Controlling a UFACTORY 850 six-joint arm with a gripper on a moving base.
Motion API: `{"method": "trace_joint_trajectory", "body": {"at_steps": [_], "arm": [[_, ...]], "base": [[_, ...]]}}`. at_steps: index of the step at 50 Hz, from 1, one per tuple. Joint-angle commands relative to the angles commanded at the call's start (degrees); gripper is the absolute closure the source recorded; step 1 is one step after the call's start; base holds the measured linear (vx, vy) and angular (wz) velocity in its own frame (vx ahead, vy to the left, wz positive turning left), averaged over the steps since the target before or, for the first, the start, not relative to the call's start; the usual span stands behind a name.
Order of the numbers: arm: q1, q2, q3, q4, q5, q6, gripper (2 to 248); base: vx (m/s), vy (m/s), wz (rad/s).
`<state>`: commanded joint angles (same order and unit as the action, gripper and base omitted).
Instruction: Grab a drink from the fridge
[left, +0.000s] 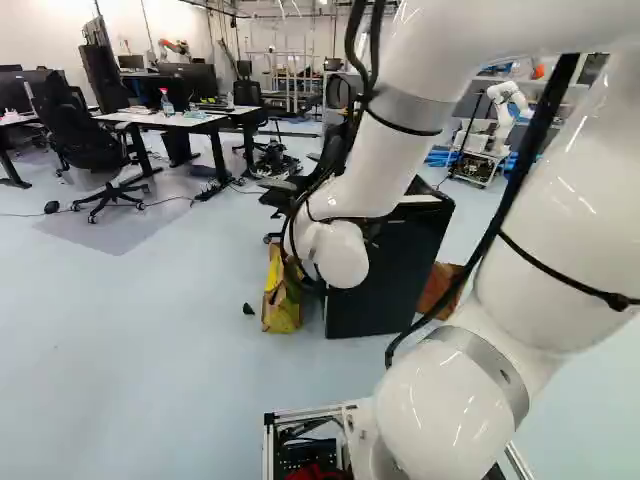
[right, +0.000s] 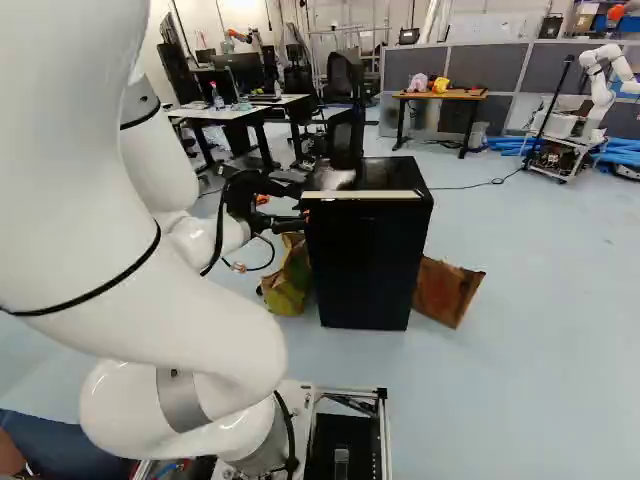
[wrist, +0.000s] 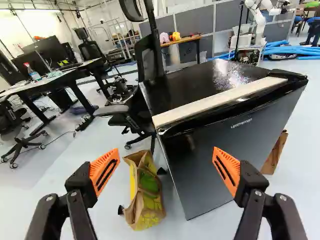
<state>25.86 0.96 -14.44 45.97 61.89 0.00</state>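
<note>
White arm (right: 150, 250) reached forward. Black fridge (right: 368, 265) stood on floor ahead, door closed, bright strip along top front edge. Office chair (wrist: 132, 112) stood beyond fridge. Yellow-green paper bag (wrist: 146, 192) sat just beside fridge; brown paper bag (right: 446, 290) tilted at opposite side. Gripper (right: 285, 210) hung near fridge, fingers spread wide.

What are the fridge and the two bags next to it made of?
The fridge looks like smooth metal or plastic; its black top shines. Both bags, the yellow-green one and the brown one, look like dull paper, with creases and crumpled edges.
</note>
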Motion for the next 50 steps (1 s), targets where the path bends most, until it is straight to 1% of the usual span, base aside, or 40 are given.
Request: {"method": "trace_joint_trajectory", "body": {"at_steps": [34,50], "arm": [[6.6,-10.7,-4.8,8.9,8.0,0.0,3],[8.7,-15.8,-7.4,12.9,11.7,0.0,3]], "base": [[0.0,0.0,0.0],[0.0,0.0,0.0]]}}
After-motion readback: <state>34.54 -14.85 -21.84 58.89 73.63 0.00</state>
